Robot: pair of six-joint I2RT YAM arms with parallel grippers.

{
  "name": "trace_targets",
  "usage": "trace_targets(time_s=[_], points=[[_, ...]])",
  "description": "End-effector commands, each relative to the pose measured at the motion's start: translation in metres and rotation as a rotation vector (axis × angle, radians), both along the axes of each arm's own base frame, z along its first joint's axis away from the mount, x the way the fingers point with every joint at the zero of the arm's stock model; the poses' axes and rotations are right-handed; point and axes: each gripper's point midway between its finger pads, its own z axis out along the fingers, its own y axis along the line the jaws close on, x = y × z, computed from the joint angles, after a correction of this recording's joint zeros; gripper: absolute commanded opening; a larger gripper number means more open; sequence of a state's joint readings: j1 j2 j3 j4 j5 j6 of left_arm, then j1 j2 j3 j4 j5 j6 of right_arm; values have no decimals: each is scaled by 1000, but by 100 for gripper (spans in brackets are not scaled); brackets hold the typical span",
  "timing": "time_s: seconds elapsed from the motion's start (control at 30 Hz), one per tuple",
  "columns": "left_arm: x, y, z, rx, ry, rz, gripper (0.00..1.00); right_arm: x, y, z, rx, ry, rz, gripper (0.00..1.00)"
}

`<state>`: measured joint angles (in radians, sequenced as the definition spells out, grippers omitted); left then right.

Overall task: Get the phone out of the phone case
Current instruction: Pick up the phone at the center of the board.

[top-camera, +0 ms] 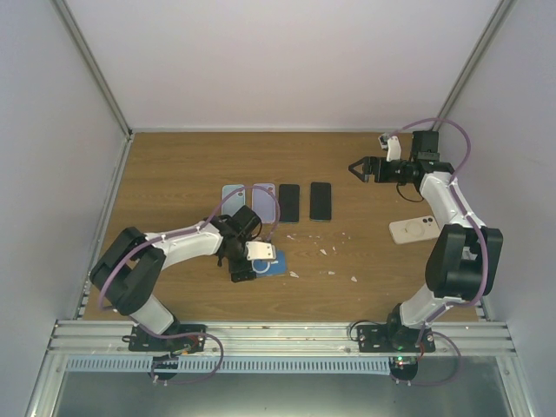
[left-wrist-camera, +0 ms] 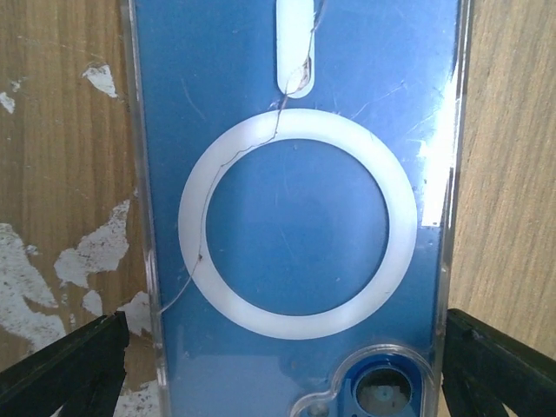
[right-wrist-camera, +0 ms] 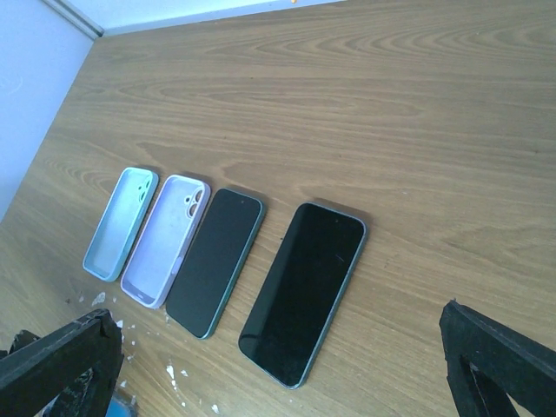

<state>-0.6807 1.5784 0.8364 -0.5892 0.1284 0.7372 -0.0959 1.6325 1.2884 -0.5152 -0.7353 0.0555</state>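
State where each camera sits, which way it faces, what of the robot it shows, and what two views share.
Top: above and behind, looking down on the table; left arm and right arm show.
Left wrist: straight down on the cased blue phone; left fingers open at lower corners.
Right wrist: slanting across the table at cases and phones; right fingers open at lower corners.
Shared: top and right wrist both show that row.

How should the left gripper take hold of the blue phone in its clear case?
I'd grip the blue phone across its two long edges, coming straight down from above. It lies flat, back up, so only those thin sides offer a pinch, and the open left gripper straddles its width near the camera end.
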Motion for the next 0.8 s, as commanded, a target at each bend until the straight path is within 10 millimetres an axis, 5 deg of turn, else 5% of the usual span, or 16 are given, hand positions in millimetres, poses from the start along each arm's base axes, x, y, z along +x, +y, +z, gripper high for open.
trace_targets(time_s=[0.0,0.17,0.43,0.77], points=[[3,1,-11,19,21,20,93,-2,-2,5,-3,-37,16,100],[9,0,-9,42,-45,18,82,-5,-3,16,-24,-93,18,100],[-8,-16,10,-47,46,13,60,-23,3,30,-84,-218,112,100],[-26,-43,31,-189,236,60,43,-91,50,53,-186,-493,438,100]])
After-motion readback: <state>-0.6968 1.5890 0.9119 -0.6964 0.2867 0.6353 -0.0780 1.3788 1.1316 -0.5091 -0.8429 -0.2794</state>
